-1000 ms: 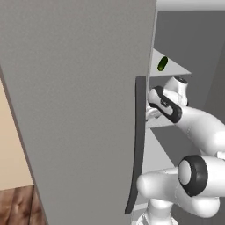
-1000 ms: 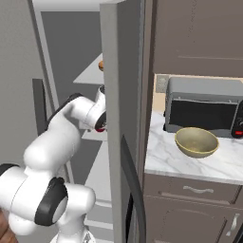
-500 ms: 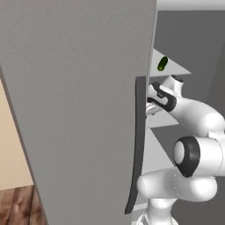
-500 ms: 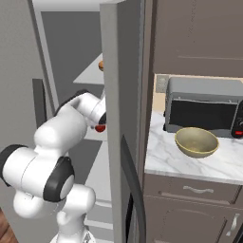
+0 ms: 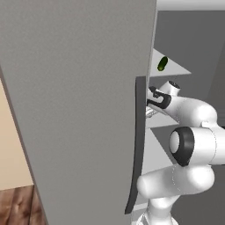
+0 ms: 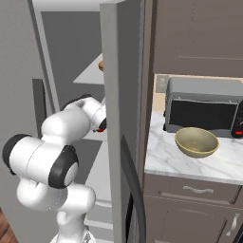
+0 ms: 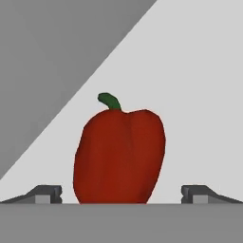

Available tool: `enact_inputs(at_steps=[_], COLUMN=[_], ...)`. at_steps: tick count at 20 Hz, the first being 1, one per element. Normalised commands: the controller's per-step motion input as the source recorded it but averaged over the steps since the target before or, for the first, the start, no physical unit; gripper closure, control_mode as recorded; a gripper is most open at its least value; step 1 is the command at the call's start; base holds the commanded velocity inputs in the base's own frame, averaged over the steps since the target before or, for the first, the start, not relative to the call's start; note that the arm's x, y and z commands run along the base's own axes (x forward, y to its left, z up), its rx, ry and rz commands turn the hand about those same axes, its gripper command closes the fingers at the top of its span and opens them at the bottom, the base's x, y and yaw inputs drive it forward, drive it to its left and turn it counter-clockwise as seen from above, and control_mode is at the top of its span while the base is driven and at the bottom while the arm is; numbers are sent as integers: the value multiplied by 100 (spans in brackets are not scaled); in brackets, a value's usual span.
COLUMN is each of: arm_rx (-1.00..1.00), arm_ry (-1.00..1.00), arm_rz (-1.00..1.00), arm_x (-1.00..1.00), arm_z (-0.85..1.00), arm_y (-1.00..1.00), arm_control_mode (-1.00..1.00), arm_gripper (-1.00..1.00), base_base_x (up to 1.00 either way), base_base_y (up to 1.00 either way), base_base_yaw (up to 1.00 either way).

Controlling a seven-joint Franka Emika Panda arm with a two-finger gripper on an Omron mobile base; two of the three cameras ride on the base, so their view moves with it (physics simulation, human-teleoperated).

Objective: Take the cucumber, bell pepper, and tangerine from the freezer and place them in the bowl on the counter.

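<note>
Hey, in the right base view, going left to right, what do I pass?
Robot arm → freezer door edge → bowl on the counter, with the microwave behind the bowl.

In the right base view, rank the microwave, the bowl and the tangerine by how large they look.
Largest to smallest, as they look in the right base view:
1. microwave
2. bowl
3. tangerine: only a sliver shows past the freezer door, and it sits farther back, so its true size is unsure.
</note>
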Motion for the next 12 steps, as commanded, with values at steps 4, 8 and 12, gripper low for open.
enact_inputs(at_steps=[4, 8, 12], arm_rx=[2, 1, 1], arm_ry=[-4, 0, 0], arm_rz=[4, 3, 1], arm_x=[23, 18, 8], arm_z=[-2, 0, 0], arm_y=[0, 0, 0], arm_control_mode=[-100, -100, -100], arm_gripper=[-100, -100, -100], base_base_x=[0, 0, 0], base_base_y=[0, 0, 0], base_base_yaw=[0, 0, 0])
